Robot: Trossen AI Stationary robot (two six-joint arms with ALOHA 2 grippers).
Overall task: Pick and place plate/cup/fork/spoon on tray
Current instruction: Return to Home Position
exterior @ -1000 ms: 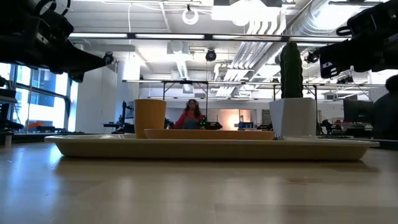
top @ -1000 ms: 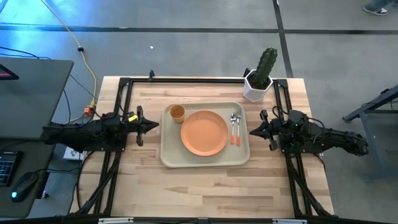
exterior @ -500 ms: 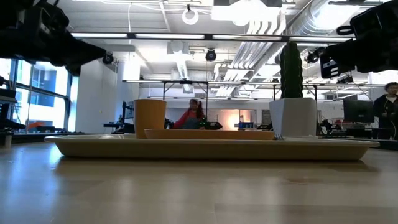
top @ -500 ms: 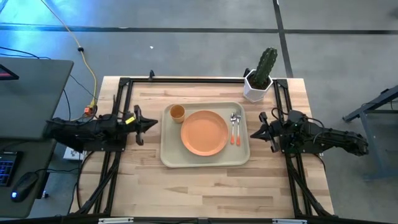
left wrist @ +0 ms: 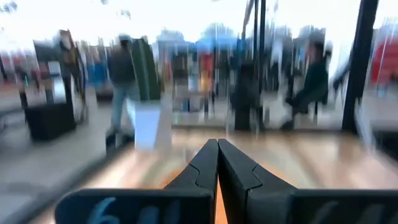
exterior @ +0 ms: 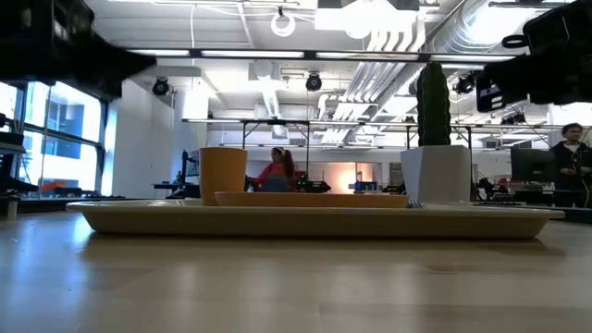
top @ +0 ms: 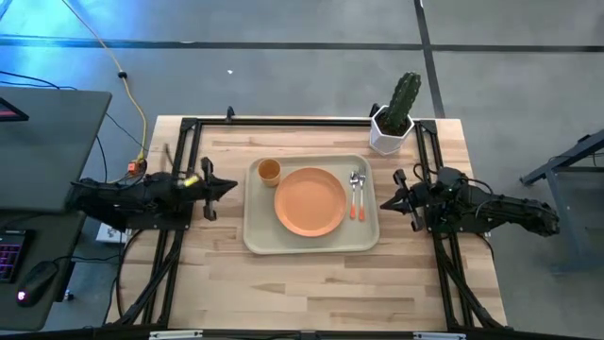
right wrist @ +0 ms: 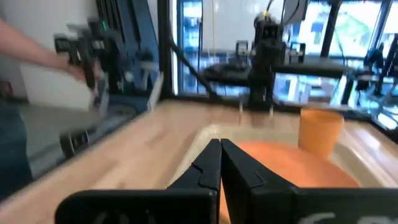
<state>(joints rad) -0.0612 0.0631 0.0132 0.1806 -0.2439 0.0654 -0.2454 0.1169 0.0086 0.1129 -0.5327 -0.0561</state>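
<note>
Your light wood worktop stands on a grey concrete floor crossed by dark lines. Beside the worktop's left edge you have a dark desk with a keyboard and mouse; a yellow cable runs over the floor behind it. Beyond the worktop you look into an open hall: white ducts and pipes overhead, bright windows far left, a black-framed table mid-room, a seated person behind it and another person at the far right.
</note>
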